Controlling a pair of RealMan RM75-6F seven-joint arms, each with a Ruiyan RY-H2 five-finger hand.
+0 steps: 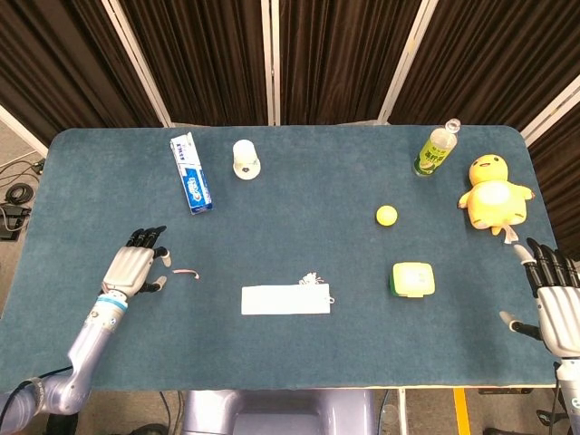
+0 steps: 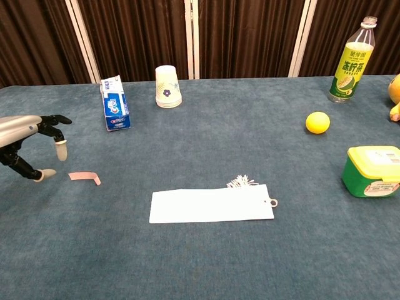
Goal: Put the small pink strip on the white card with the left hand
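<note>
The small pink strip (image 1: 187, 272) (image 2: 84, 177) stands on its long edge on the blue table, left of the white card (image 1: 285, 299) (image 2: 211, 205). My left hand (image 1: 136, 265) (image 2: 28, 140) hovers just left of the strip, fingers apart and bent downward, holding nothing. A short gap separates its fingertips from the strip. The card has a small tassel at its upper right corner. My right hand (image 1: 555, 299) stays at the table's right edge, fingers spread, empty; it does not show in the chest view.
A toothpaste box (image 1: 191, 172) and an upturned paper cup (image 1: 245, 159) stand at the back left. A green bottle (image 1: 436, 149), yellow ball (image 1: 387, 215), yellow-lidded green box (image 1: 413, 279) and yellow duck toy (image 1: 494, 190) occupy the right side.
</note>
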